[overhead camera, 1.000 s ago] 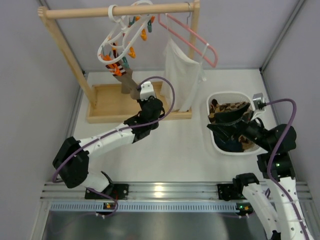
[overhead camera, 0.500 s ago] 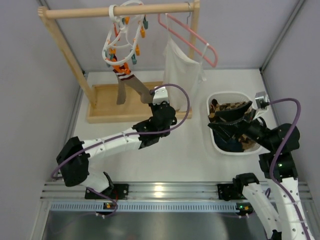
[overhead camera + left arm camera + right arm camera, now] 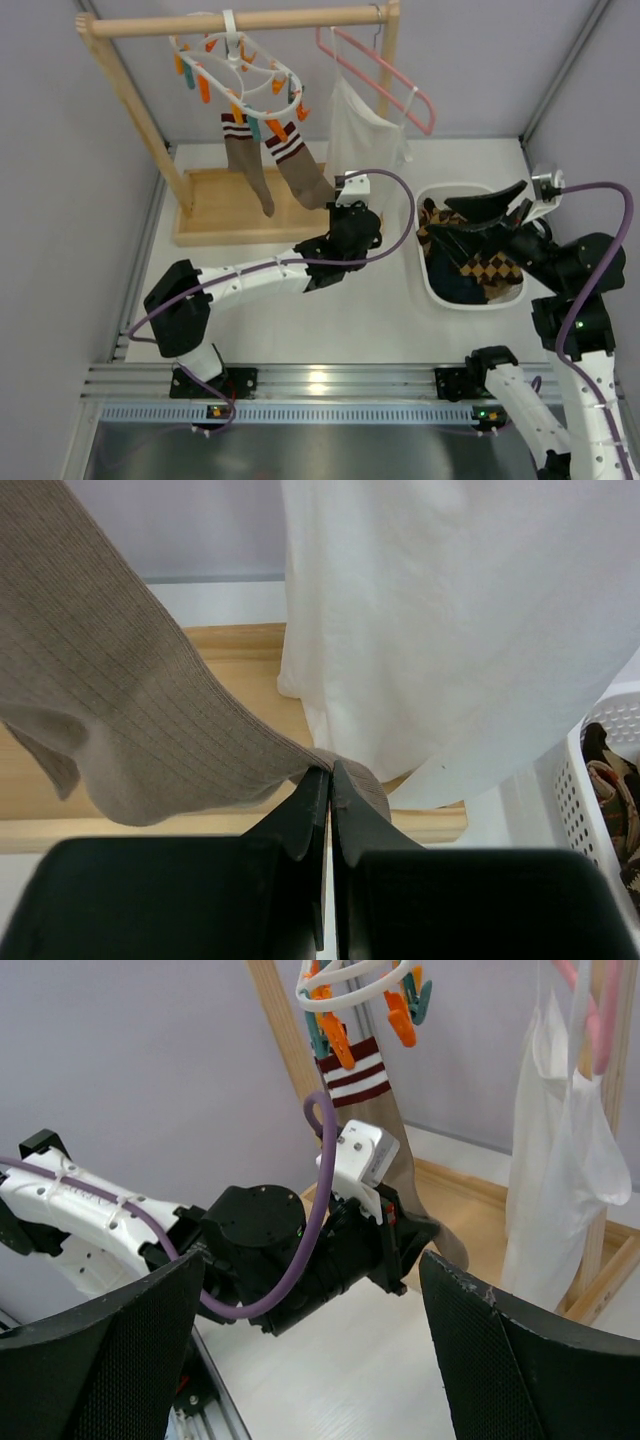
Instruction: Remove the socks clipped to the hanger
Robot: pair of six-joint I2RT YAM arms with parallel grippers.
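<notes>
Left tool (image 3: 330, 780) is clamped shut on the toe of one ribbed brown sock (image 3: 308, 172). A second sock (image 3: 247, 165) hangs beside it, both with maroon-and-white striped cuffs clipped to the one white hanger (image 3: 235, 62) above and beyond this tool. Right tool (image 3: 480, 218) gapes wide, empty, over the basket (image 3: 432, 285).

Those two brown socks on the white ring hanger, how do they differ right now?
The left-hand sock hangs straight down, untouched; the right-hand sock is stretched slantwise, its lower end pinched in the left gripper. The left-hand sock looks slack, the right-hand sock taut. Both are brown with striped cuffs, clipped to the hanger.
</notes>
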